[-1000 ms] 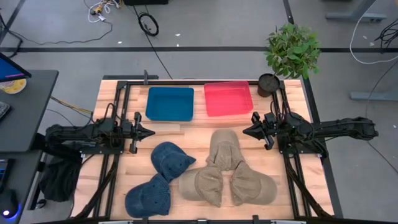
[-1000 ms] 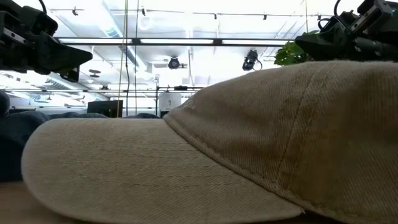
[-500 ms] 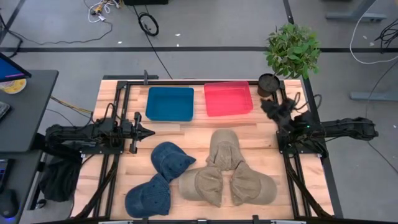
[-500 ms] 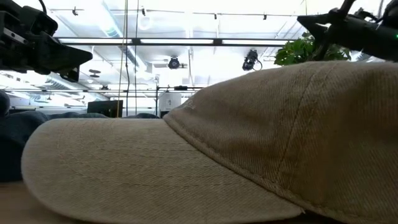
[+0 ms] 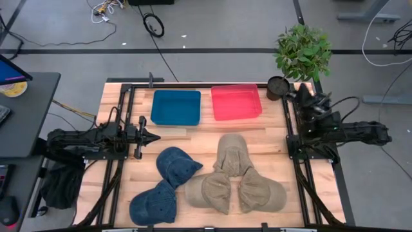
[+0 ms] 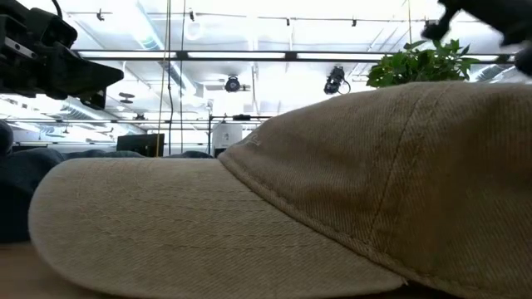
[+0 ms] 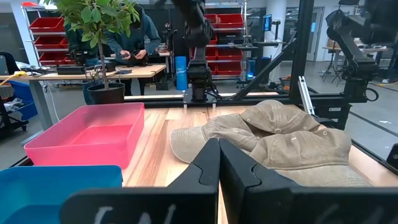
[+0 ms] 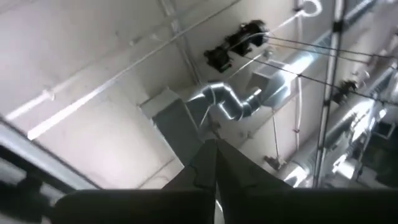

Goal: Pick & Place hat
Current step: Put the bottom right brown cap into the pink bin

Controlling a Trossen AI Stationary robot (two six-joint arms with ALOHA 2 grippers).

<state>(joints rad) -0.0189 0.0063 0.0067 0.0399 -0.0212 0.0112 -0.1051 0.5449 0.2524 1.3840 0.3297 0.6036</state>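
Three tan caps (image 5: 233, 156) lie on the table's near middle, overlapping one another. Two blue denim caps (image 5: 176, 166) lie to their left. In the low view one tan cap (image 6: 349, 191) fills the picture. My left gripper (image 5: 154, 136) hovers level left of the denim caps, shut and empty; its wrist view (image 7: 218, 148) looks across the tan caps (image 7: 280, 140). My right gripper (image 5: 300, 89) is raised by the table's far right corner, next to the plant pot. It points upward, shut and empty; its wrist view (image 8: 216, 148) shows only the ceiling.
A blue tray (image 5: 176, 107) and a red tray (image 5: 236, 102) sit side by side at the far edge. A potted plant (image 5: 302, 51) stands at the far right corner, close to the right gripper. Black rails run along both sides. Bare wood lies between trays and caps.
My right gripper has swung from pointing level toward the table's left, up and back toward the far right corner by the plant, tipping until it points upward. My left arm and the caps have kept still.
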